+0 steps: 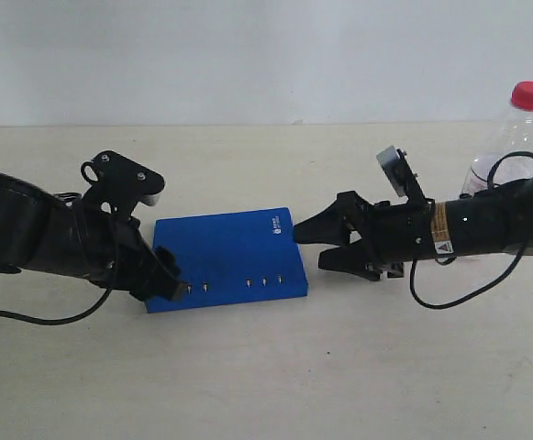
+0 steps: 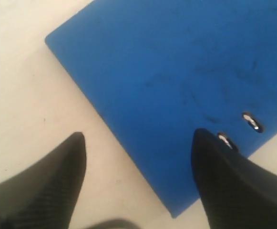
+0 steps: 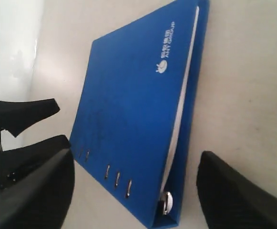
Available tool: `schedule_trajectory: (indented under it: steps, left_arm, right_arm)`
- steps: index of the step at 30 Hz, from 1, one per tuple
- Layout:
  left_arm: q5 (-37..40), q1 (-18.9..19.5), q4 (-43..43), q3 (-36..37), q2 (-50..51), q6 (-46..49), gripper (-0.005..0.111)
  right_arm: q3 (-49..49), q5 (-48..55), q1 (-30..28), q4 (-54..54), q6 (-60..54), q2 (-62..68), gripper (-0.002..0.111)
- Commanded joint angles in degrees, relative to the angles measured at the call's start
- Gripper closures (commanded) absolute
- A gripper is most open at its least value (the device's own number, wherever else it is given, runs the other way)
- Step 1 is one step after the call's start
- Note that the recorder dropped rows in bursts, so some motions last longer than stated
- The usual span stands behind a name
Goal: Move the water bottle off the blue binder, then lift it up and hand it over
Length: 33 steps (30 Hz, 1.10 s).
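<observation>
Exterior view: the water bottle (image 1: 516,137), clear with a red cap, stands at the table's (image 1: 266,385) far right edge, partly hidden by the right arm and well apart from the blue binder (image 1: 225,252), which lies flat mid-table. The left gripper (image 1: 172,284) is at the binder's near left corner. The right gripper (image 1: 326,246) is just off its right edge, fingers apart.

Left wrist view: fingers spread wide, one over the slotted edge.

Right wrist view: white pages and a white logo (image 3: 164,47) show, with bare table on both sides.

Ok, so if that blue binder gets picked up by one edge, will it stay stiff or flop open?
The blue binder looks like a flat hard cover, so it should probably stay stiff. White pages show between its covers, so gripped by one cover alone it might fall open. Pushed, it would likely slide flat rather than tip.
</observation>
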Motion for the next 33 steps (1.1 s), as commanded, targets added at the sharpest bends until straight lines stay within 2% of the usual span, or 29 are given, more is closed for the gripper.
schedule_trajectory:
  steps: [1,8,12,16,22,27,30,33]
  left_arm:
    - [4.51,0.16,1.42,-0.35,0.77,0.92,0.048]
    - [6.83,0.16,2.03,-0.35,2.18,1.36,0.048]
    - [9.12,0.16,2.92,-0.35,2.26,1.36,0.048]
    - [9.37,0.16,2.92,-0.35,2.26,1.36,0.048]
    - [1.65,0.16,1.86,-0.35,2.26,-3.65,0.048]
    - [-7.49,0.16,0.63,-0.35,0.69,-5.09,0.048]
    - [-8.52,0.16,-0.81,-0.35,0.60,-5.09,0.048]
    - [-5.10,0.16,-0.81,-0.35,0.60,-5.09,0.048]
  right_arm:
    - [-2.73,-7.05,0.23,-0.18,0.63,4.35,0.043]
    - [-5.72,-12.44,4.50,-3.99,1.81,7.55,0.043]
    - [-8.18,-12.44,7.73,-8.80,1.95,7.55,0.043]
    - [-10.37,-12.44,8.95,-8.10,1.34,7.45,0.043]
    - [-14.49,-12.44,8.95,-10.94,7.90,7.45,0.043]
    - [-21.85,-4.19,8.95,-19.74,17.12,7.08,0.043]
    - [-22.89,0.58,9.08,-19.74,19.83,5.62,0.043]
    - [-22.78,1.44,9.17,-19.74,19.83,5.18,0.043]
